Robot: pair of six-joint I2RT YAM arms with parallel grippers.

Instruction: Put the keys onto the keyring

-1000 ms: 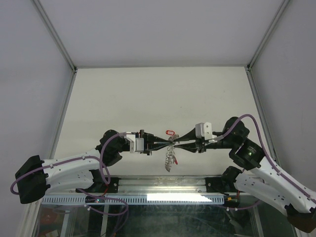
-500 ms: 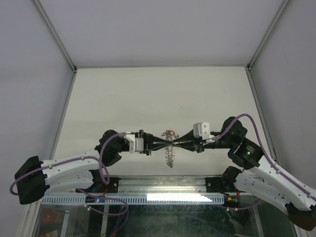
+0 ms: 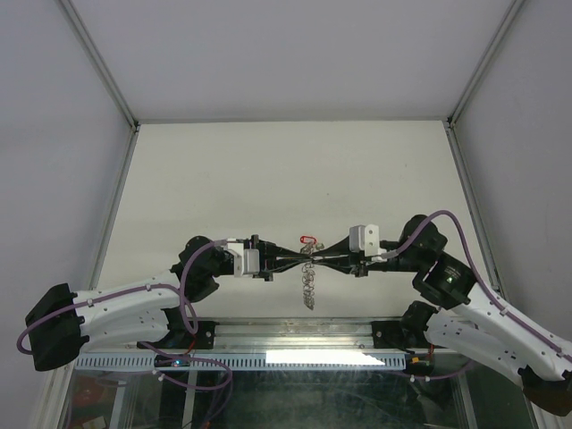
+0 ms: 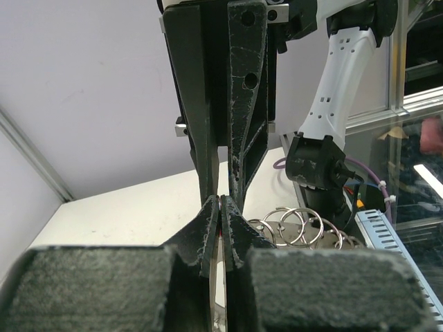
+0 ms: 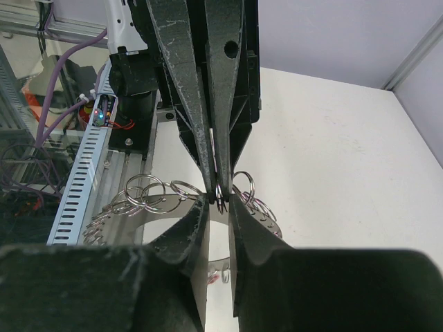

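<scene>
your left gripper [image 4: 219, 211] is pinched tight on a sliver of the keyring [image 3: 308, 284], whose bunch hangs below the meeting tips. your right gripper [image 5: 218, 202] stands a crack apart around one loop (whether it grips, i can't tell). the red-tagged key [image 3: 308, 239] shows just beyond those tips.

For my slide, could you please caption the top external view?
Black left gripper and right gripper face tip-to-tip; silver wire keyring dangles between them.

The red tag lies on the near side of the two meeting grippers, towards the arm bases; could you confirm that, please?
Not quite: the red tag lies on the far side of the meeting left gripper and right gripper; it is the keyring that is on the near side. The top view shows this.
</scene>
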